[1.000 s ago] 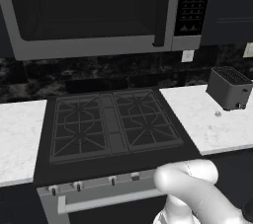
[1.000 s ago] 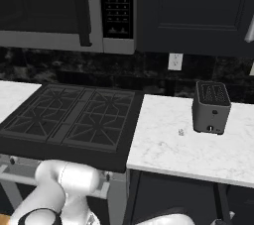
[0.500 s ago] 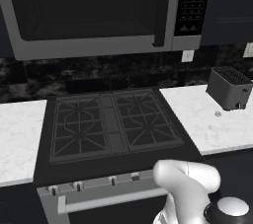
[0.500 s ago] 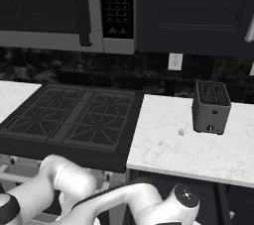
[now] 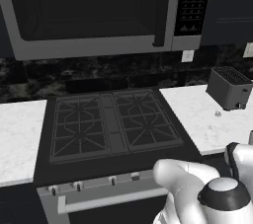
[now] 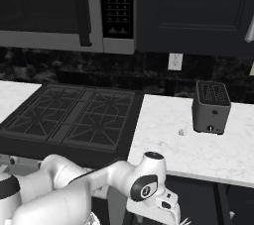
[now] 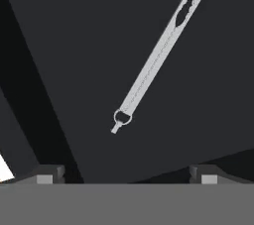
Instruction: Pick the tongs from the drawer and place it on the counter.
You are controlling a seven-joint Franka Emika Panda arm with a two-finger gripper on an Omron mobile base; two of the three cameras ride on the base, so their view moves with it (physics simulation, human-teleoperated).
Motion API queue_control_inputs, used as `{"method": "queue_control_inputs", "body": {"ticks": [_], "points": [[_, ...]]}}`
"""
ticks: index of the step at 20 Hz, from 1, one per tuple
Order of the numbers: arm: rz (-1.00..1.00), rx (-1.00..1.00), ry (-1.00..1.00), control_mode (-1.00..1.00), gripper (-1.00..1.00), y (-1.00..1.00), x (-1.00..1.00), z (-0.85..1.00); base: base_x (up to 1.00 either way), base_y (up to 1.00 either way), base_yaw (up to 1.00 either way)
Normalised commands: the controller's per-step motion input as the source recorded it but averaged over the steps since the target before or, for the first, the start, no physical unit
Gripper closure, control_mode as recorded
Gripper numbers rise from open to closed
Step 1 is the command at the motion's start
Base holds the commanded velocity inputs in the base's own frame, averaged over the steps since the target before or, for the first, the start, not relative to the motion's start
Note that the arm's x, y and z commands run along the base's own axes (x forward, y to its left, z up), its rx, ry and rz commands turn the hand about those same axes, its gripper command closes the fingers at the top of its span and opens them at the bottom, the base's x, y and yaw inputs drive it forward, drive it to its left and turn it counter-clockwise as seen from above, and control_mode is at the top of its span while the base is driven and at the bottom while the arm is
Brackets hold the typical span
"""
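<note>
Dark drawer floor lies bare around the tongs; the claw's spread fingertips hang apart above.

Tongs: slender, pale silver-grey, lying flat on the dark drawer floor, ahead of the fingertips, untouched. Ring end nearest, toothed tips farthest. Counter: white marble-look.

One pair of tongs lies on the dark floor of one drawer. One black stovetop sits between two stretches of white counter, with four knobs on the front panel below it. One microwave hangs overhead. One dark toaster stands on the counter with one small speck near it. Two wall outlets show, one behind the counter and one at the far right edge
</note>
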Motion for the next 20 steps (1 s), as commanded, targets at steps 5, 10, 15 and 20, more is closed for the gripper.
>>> {"method": "queue_control_inputs", "body": {"ticks": [5, 10, 15, 20], "points": [[0.02, 0.10, -0.01, -1.00, -1.00, -0.64, 0.12, -0.20, 0.00, 0.00, 0.00], [0.00, 0.24, -0.05, -1.00, -1.00, -0.34, 0.11, -0.19, 0.00, 0.00, 0.00], [0.00, 0.08, -0.05, -1.00, -1.00, 0.02, 0.05, -0.13, 0.00, 0.00, 0.00], [-0.01, 0.00, 0.00, -1.00, -1.00, 0.07, 0.02, -0.22, 0.00, 0.00, 0.00]]}}
